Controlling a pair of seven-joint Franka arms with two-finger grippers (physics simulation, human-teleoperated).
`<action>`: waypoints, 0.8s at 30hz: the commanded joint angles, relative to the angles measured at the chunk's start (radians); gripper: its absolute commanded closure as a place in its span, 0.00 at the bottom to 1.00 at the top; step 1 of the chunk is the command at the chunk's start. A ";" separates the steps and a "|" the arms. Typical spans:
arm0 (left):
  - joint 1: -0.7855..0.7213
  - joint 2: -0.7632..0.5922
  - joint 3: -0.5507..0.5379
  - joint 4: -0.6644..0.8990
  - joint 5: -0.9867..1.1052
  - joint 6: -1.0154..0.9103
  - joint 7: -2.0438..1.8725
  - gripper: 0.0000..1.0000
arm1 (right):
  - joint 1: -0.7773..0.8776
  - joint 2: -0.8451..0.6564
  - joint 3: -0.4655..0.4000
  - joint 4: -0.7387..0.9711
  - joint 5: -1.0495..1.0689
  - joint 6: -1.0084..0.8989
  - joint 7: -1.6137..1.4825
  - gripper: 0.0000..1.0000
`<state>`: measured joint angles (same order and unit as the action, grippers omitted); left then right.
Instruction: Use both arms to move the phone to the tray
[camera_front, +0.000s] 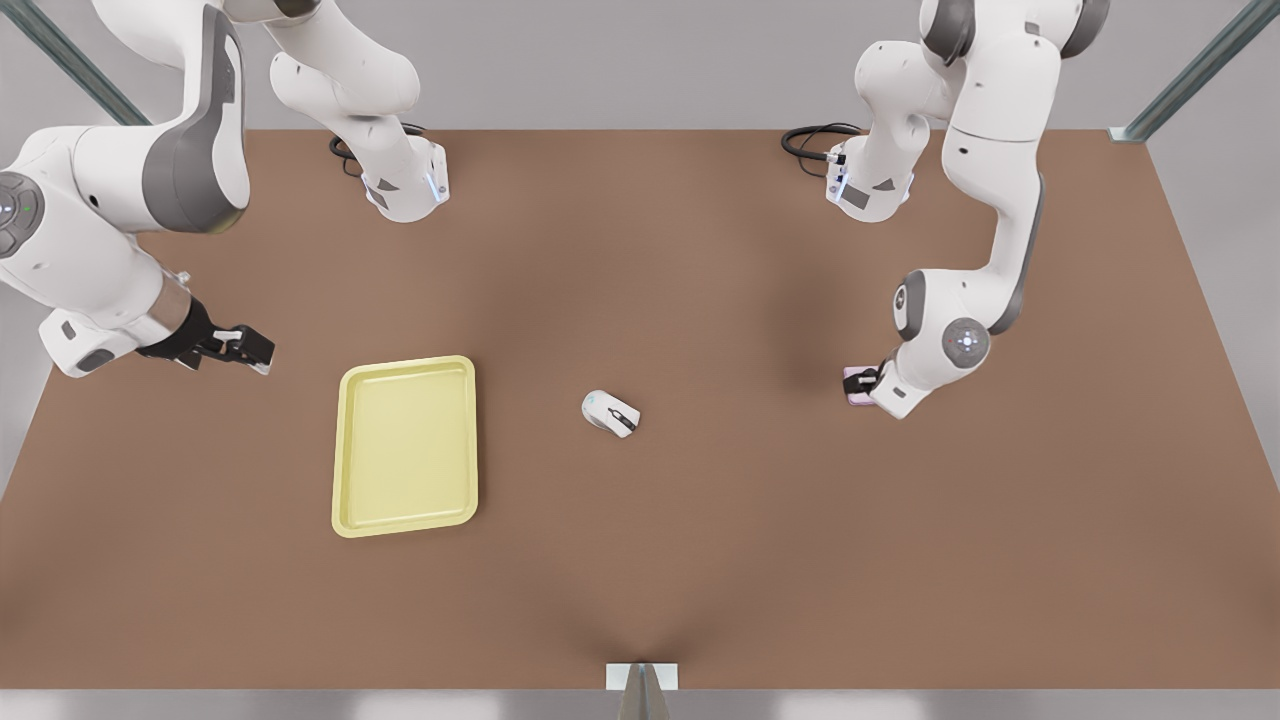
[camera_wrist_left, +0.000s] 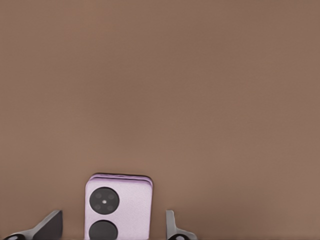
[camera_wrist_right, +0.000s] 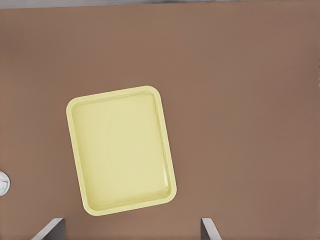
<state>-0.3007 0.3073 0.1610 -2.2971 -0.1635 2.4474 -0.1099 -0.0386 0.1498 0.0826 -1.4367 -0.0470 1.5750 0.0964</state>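
Two grippers: our left gripper (camera_front: 862, 383) is straddling the phone (camera_front: 856, 385) unclenched at right; our right gripper (camera_front: 250, 347), spread, is hovering at left beside the tray (camera_front: 405, 446).

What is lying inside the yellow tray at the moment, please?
Nothing: the tray shows its bare floor, uncovered. The phone lies on the table between the open left claw's fingers.

We saw bare brown table (camera_front: 700, 560) between phone (camera_front: 856, 384) and tray (camera_front: 405, 445), white mouse (camera_front: 610, 413) the lone obstacle midway, open left gripper (camera_wrist_left: 112, 227) straddling the phone, open right gripper (camera_front: 245, 347) hanging left of the tray.
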 joint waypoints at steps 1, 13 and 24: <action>0.000 0.003 0.000 -0.010 0.038 0.031 0.026 0.00 | -0.001 -0.001 0.000 0.001 0.001 -0.003 -0.024 0.00; 0.000 0.072 0.000 -0.013 0.036 0.041 0.041 0.00 | -0.006 0.007 -0.003 0.002 0.003 -0.001 -0.024 0.00; 0.000 0.081 -0.003 -0.013 0.027 0.048 0.039 0.00 | -0.009 0.011 -0.004 0.002 0.003 -0.001 -0.024 0.00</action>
<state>-0.3011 0.3888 0.1579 -2.3105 -0.1378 2.4944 -0.0745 -0.0476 0.1630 0.0783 -1.4347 -0.0451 1.5744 0.0788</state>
